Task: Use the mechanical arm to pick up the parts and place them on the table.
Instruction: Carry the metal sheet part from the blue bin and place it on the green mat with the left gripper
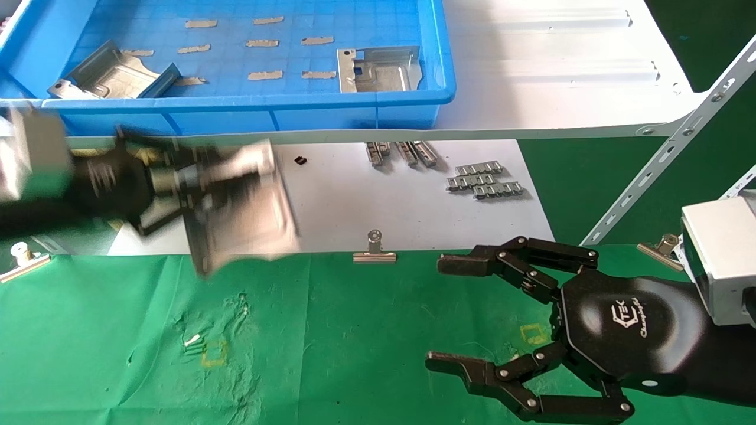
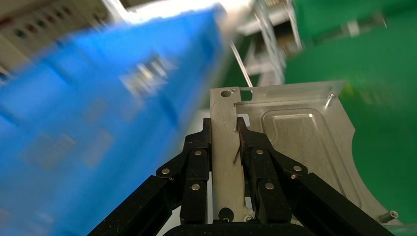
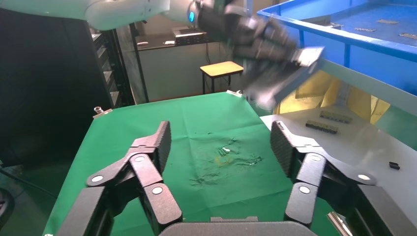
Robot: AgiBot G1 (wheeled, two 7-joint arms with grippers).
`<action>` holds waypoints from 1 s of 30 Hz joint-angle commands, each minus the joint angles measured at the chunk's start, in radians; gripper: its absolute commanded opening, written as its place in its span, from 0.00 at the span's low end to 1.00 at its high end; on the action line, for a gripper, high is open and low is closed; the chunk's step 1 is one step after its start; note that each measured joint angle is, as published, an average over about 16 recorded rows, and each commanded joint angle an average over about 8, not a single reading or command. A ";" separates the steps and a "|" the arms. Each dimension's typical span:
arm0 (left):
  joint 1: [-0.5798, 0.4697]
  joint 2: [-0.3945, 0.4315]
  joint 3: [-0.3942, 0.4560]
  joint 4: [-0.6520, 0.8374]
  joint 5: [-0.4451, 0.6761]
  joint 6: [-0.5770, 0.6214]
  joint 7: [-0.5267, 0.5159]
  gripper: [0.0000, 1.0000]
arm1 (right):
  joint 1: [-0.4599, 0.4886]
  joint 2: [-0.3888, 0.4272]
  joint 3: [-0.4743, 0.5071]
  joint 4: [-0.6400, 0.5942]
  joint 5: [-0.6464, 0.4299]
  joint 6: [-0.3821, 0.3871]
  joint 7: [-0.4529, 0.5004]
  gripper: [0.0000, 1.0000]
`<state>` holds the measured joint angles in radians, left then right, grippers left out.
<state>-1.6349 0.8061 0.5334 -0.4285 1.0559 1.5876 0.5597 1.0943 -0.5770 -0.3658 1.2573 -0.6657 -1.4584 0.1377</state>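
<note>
Head view, left side: left gripper [image 1: 195, 186] is raised in front of the blue tray [image 1: 354, 103], above the far edge of the table [image 1: 331, 342], motion-blurred. It pinches a held part [image 1: 248, 206] by one edge flange. Left wrist view confirms the grip: both fingers [image 2: 196, 162] are pressed onto the flange of the plate [image 2: 295, 142], one on each face, and the embossed panel extends out past the fingertips over green cloth [image 2: 383, 128].

Inside the tray, two more parts: one at the left end [image 1: 112, 77], tilted, and one against the near wall toward the right [image 1: 378, 69]. Small tan strips [image 1: 263, 43] lie scattered on the tray floor.

Centre: white board [image 1: 378, 200] below the tray carries ribbed clip strips [image 1: 481, 179]. A binder clip [image 1: 374, 251] sits on the table's far edge.

Right: right gripper [image 1: 440, 310] hovers high over the table's right portion, fingers spread wide, holding nothing. Right wrist view shows the same wide gap between its fingers [image 3: 157, 142], with the left gripper [image 3: 295, 56] and its plate farther off beside the tray.
</note>
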 commanded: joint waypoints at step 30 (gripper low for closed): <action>-0.019 0.068 0.144 0.383 0.166 -0.022 0.301 0.00 | 0.000 0.000 0.000 0.000 0.000 0.000 0.000 1.00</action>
<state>-1.6472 0.8724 0.6838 -0.0582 1.2296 1.5613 0.8607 1.0943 -0.5769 -0.3660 1.2573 -0.6656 -1.4583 0.1376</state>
